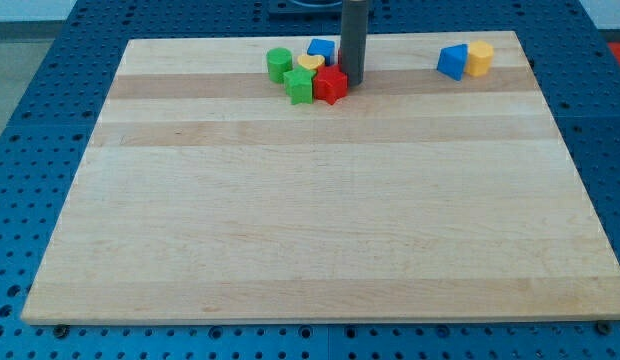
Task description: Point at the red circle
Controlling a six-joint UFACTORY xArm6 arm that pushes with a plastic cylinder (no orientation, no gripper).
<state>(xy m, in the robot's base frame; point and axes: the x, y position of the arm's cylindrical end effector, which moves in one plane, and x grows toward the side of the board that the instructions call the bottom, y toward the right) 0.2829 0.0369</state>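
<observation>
A red block [330,86] sits in a tight cluster near the view's top centre; it looks angular and I cannot make out its exact shape. My tip [352,83] stands just to the right of this red block, touching or almost touching it. The dark rod rises out of the view's top and hides whatever is behind it. In the same cluster are a green cylinder [279,63], a green block [300,86], a yellow block [309,64] and a blue block [321,49].
A blue block [452,62] and a yellow block [479,58] stand side by side at the view's top right. The wooden board [320,220] lies on a blue perforated table [30,150].
</observation>
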